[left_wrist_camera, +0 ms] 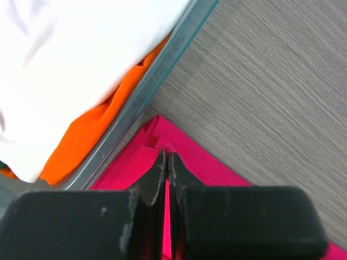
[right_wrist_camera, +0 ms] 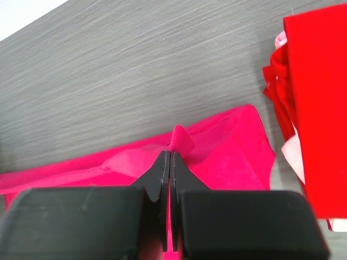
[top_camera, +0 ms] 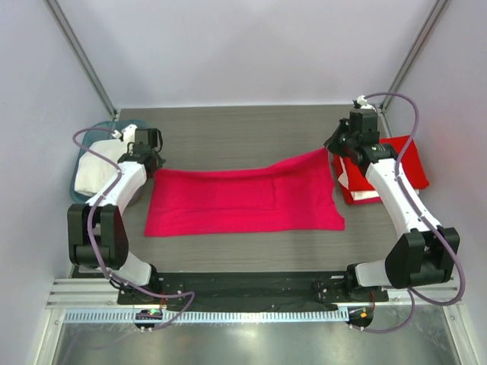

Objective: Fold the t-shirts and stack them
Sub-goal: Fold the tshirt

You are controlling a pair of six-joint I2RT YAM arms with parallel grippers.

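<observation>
The magenta-pink t-shirt (top_camera: 243, 199) lies spread as a wide band across the middle of the table. My left gripper (top_camera: 149, 158) is shut on its far left corner (left_wrist_camera: 157, 132), close to the basket. My right gripper (top_camera: 339, 149) is shut on its far right corner (right_wrist_camera: 181, 142), and that corner is lifted a little off the table. A stack of folded bright red t-shirts (top_camera: 397, 166) with white cloth in it lies at the right, just beyond the right gripper; it also shows in the right wrist view (right_wrist_camera: 317, 103).
The teal plastic basket (top_camera: 82, 156) stands at the left edge and holds a white t-shirt (left_wrist_camera: 70, 59) over orange cloth (left_wrist_camera: 89, 135). Its rim (left_wrist_camera: 157, 70) runs right beside the left gripper. Grey wood-grain table surface (top_camera: 243, 129) lies beyond the pink shirt.
</observation>
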